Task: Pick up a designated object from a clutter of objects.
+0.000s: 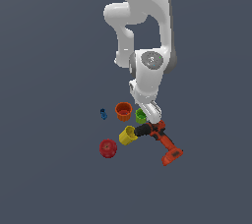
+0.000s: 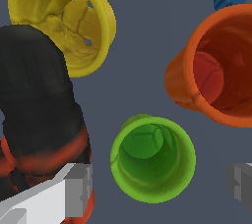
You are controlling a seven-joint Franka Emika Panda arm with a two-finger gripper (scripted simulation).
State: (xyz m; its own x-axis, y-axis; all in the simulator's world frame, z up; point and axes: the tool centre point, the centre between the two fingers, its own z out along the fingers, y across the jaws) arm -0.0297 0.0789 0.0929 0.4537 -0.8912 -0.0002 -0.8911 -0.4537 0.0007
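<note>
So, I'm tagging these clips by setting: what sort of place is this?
A simulated test scene, not a real room: a featureless grey floor, a flatly rendered green cup and power drill, with two other cups, a red fruit and a blue piece around.

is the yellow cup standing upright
No, the yellow cup lies tipped on its side, its opening facing sideways beside the drill.

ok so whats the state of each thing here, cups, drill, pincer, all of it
green cup: upright, on the surface, not gripped
orange cup: upright, apart from green
yellow cup: tipped on its side, against the drill
power drill: lying flat
red fruit: resting alone
blue piece: resting alone
pincer: open, fingers either side of green cup
</note>
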